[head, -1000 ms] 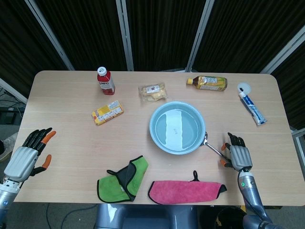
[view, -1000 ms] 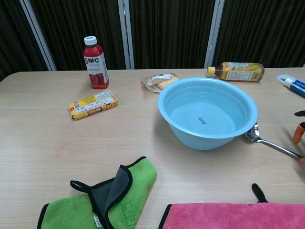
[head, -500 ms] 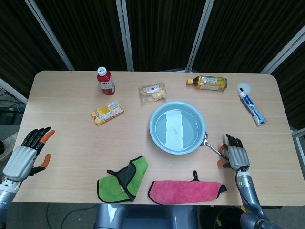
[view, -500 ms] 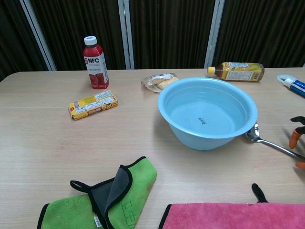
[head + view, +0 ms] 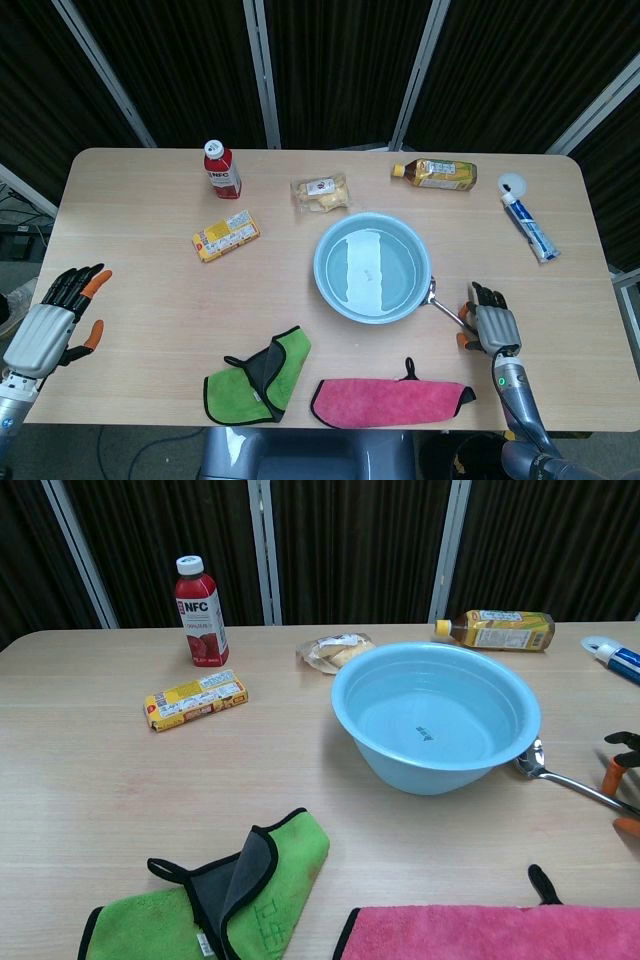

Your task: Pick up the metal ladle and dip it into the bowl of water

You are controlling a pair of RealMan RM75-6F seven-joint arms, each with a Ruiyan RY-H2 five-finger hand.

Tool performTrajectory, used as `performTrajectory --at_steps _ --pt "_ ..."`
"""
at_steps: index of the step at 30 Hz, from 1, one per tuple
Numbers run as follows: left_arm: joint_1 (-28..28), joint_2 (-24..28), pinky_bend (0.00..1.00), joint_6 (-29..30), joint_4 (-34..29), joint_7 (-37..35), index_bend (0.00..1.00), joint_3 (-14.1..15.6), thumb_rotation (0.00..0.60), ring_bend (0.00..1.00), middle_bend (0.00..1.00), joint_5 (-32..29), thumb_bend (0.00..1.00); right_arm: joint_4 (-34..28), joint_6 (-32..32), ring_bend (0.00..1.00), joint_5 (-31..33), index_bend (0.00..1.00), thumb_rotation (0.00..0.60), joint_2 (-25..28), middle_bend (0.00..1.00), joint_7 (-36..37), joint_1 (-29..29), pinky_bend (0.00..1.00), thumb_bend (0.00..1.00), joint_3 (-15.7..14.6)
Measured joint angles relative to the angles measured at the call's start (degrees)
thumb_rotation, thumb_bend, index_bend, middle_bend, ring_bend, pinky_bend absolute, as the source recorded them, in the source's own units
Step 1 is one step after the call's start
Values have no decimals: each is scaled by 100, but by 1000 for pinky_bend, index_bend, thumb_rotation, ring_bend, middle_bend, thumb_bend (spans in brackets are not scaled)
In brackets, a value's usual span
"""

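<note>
Beside the bowl (image 5: 372, 267), your right hand (image 5: 491, 325) hovers with fingers (image 5: 622, 764) spread around the ladle (image 5: 568, 779) handle, not clearly gripping; its scoop lies against the bowl. Your left hand (image 5: 55, 318) is held spread above the tabletop (image 5: 150, 300).

A wooden table (image 5: 150, 300) seen from above holds a blue bowl (image 5: 372, 267) of water at centre, with a metal ladle (image 5: 445, 305) lying against its right rim. The right hand (image 5: 492, 325) rests over the ladle's handle end, while the left hand (image 5: 55, 318) hovers at the table's left edge, fingers spread. Near the front lie a green cloth (image 5: 262, 374) and a pink cloth (image 5: 390, 401).
</note>
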Motion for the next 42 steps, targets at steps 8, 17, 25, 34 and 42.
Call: performTrajectory --at_steps 8,17,25,34,42 --pt "-11 -3 0 -12 8 -9 51 4 600 0 0 -2 574 129 -49 0 35 512 600 -79 0 -75 29 0 309 -13" --pt "-2 11 0 29 13 -47 51 19 600 0 0 31 574 147 -38 0 102 595 600 -85 0 -185 7 0 349 -3" --pt "2 22 0 42 17 -50 50 35 600 0 0 51 575 -117 50 0 114 602 600 156 0 -434 -50 0 363 -38" --pt "3 30 0 55 11 -63 51 55 600 0 0 82 575 -626 31 0 223 614 600 573 0 -1160 -66 0 389 -151" --pt "0 25 0 52 -1 -36 51 71 600 0 0 105 575 -1466 -21 0 588 629 600 1205 0 -1945 -78 0 396 -246"
